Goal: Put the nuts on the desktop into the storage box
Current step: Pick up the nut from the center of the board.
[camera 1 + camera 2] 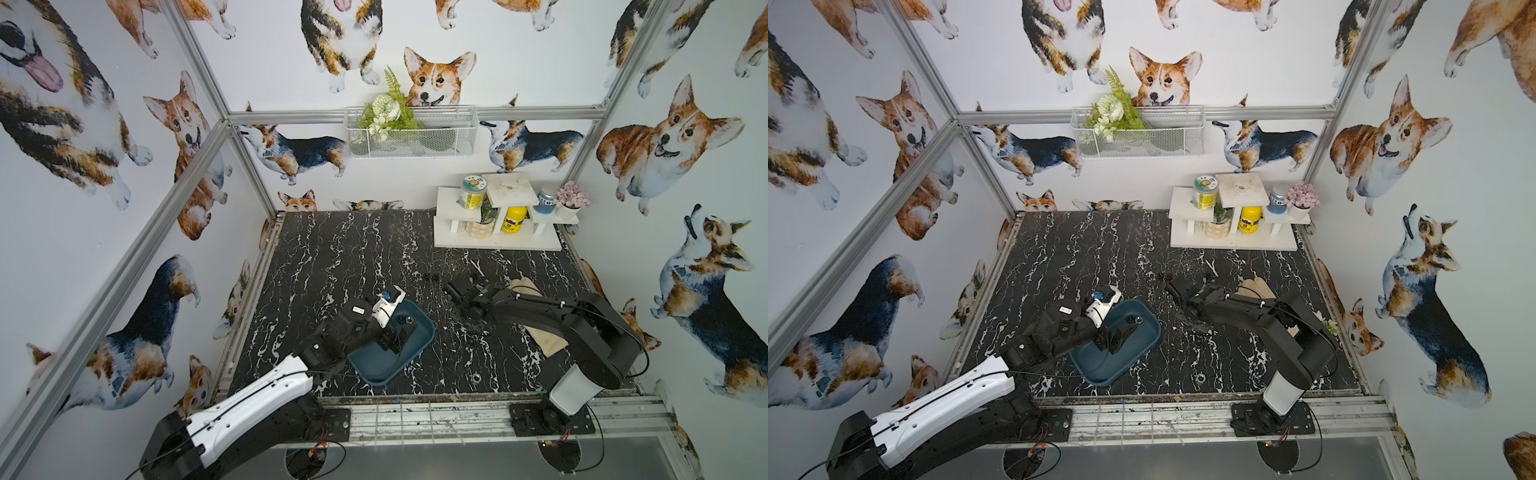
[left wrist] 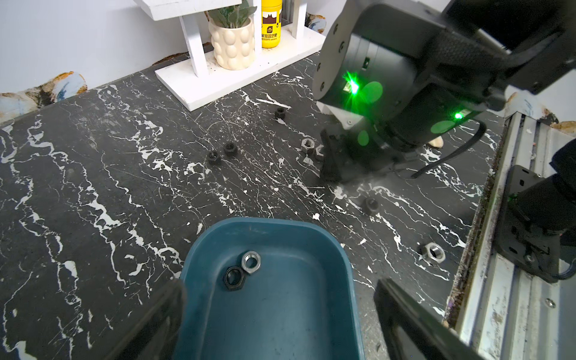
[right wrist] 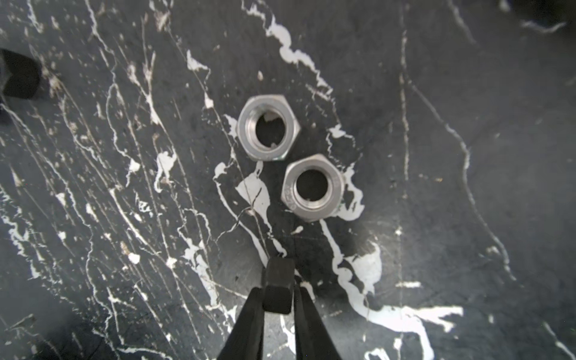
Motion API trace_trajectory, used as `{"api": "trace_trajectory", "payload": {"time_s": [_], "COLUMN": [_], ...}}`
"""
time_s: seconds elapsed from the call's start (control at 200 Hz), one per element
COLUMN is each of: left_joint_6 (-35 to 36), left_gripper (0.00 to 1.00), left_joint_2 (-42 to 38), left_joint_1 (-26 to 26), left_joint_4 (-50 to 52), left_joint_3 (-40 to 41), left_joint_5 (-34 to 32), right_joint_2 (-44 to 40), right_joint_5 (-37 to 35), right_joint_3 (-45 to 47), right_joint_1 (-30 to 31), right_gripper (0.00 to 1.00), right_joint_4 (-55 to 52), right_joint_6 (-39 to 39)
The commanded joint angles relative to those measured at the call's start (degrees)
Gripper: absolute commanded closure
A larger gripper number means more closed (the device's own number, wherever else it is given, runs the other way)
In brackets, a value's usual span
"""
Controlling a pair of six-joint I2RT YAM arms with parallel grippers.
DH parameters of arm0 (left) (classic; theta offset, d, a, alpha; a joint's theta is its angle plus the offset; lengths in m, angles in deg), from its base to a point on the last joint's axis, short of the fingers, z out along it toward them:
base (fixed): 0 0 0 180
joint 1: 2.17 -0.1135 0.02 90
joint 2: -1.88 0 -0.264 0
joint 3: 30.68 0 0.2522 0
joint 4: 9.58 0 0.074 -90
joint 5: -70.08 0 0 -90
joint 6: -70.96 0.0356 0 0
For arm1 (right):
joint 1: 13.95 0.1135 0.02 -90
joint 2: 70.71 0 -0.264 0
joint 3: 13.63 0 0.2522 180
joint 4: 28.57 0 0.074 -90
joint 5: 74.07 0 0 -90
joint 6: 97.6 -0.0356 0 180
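Note:
The teal storage box (image 1: pixel 417 337) (image 1: pixel 1144 338) lies at the front middle of the black marble desktop (image 1: pixel 332 257). In the left wrist view the storage box (image 2: pixel 268 224) holds a silver nut (image 2: pixel 251 262) and a black nut (image 2: pixel 234 278). My left gripper (image 2: pixel 280 324) (image 1: pixel 392 334) hangs open over it, holding nothing. My right gripper (image 3: pixel 278 294) (image 1: pixel 449 290) is shut on a black nut (image 3: pixel 278 274), low over the desktop. Just beyond its tips lie two silver nuts (image 3: pixel 268 127) (image 3: pixel 312 187). Several more nuts lie loose on the desktop: black ones (image 2: pixel 230 148) (image 2: pixel 213 157) (image 2: pixel 280 112) (image 2: pixel 371 205) and a silver one (image 2: pixel 433 252) (image 1: pixel 476 377).
A white stepped shelf (image 1: pixel 498 241) with jars and small plants stands at the back right. A beige cloth (image 1: pixel 548 340) lies under the right arm. A white wire basket (image 1: pixel 411 137) with flowers hangs on the back wall. Metal rails run along the desktop's edges.

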Motion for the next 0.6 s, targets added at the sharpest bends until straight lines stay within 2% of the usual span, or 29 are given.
{"api": "trace_trajectory", "payload": {"time_s": [0.0, 0.16, 0.255, 0.455, 0.596], "left_joint_6": [0.0, -0.2, -0.5, -0.7, -1.0], "left_gripper": [0.0, 0.0, 0.0, 0.0, 0.0], "left_joint_2": [0.5, 1.1, 1.4, 2.2, 2.3], "left_joint_1": [-0.1, -0.1, -0.1, -0.1, -0.1], "left_joint_4": [-1.5, -1.8, -1.3, -1.1, -1.9], "left_joint_3": [-0.2, -0.4, -1.0, -1.4, -0.7], "left_joint_5": [1.1, 1.4, 1.4, 1.4, 1.5], "right_joint_2": [-0.3, -1.6, -2.6, -2.9, -2.2], "right_joint_5": [-1.2, -0.3, -0.2, 0.0, 1.4], "right_joint_3": [0.8, 2.2, 2.6, 3.0, 3.8], "right_joint_1": [-0.9, -2.4, -3.3, -4.6, -4.6], "right_gripper": [0.77, 0.62, 0.58, 0.6, 0.71], "right_joint_4": [-1.2, -0.3, -0.1, 1.3, 3.2], "right_joint_6": [2.5, 4.8, 5.5, 7.6, 8.5]}}
